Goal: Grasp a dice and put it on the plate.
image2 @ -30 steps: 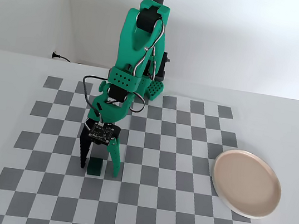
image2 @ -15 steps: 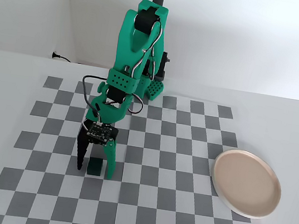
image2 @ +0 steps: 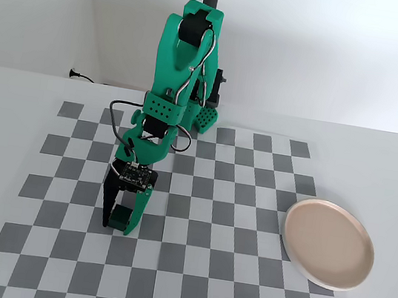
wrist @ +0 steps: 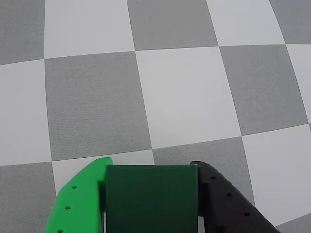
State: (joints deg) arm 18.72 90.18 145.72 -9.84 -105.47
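On checkered mat (image2: 248, 224): claw (image2: 118, 221) clamps dice (wrist: 150, 196); plate (image2: 328, 244) well apart rightward.

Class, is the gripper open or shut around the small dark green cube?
Shut on the cube: in the wrist view the gripper has both fingers flush against the small dark green cube.

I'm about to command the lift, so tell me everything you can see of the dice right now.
The dice is a small dark green cube with plain matte faces and no visible pips. In the wrist view it sits squarely between the claw fingers, the bright green finger against one side and the black finger against the other. In the fixed view it is low on the checkered mat, left of the plate and well apart from it. It still touches the mat.
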